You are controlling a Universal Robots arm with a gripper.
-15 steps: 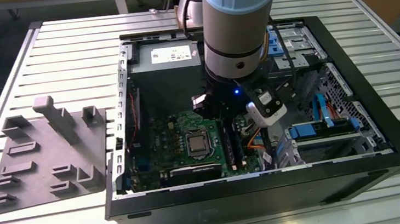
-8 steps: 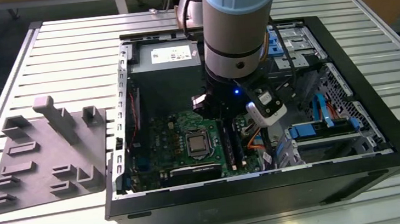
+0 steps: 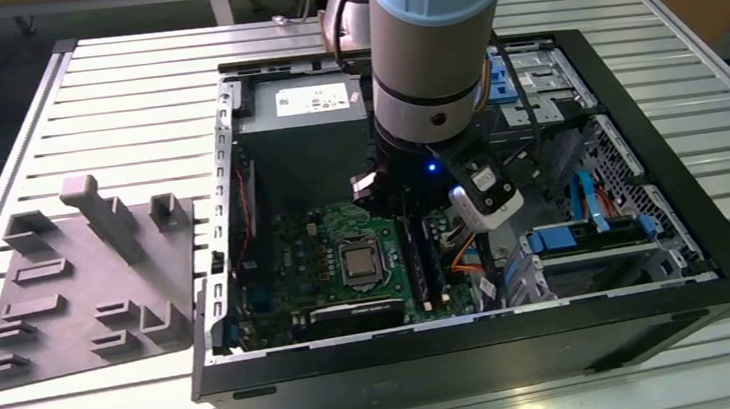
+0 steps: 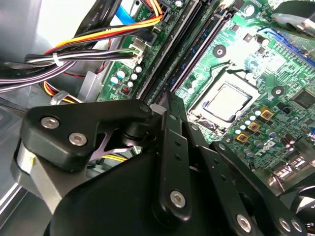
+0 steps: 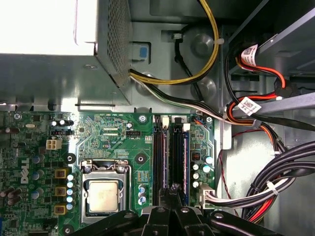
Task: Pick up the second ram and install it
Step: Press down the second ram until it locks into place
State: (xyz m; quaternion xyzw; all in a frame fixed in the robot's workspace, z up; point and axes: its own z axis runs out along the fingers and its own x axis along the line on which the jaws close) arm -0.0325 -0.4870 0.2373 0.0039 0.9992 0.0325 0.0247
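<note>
My gripper hangs inside the open computer case, over the memory slots to the exterior view's right of the processor. In both wrist views its black fingers are drawn together, shut, with nothing showing between them. Their tips stand over the near end of a long dark stick, the second ram, which stands edge-up in a slot on the green motherboard. The same stick runs away from the fingertips. I cannot tell if the tips touch it. A neighbouring slot shows bare contacts.
A grey moulded tray with upright posts lies on the slatted table at the exterior view's left. Bundles of coloured cables and a drive cage crowd the side of the slots away from the processor. The power supply box sits at the case's far end.
</note>
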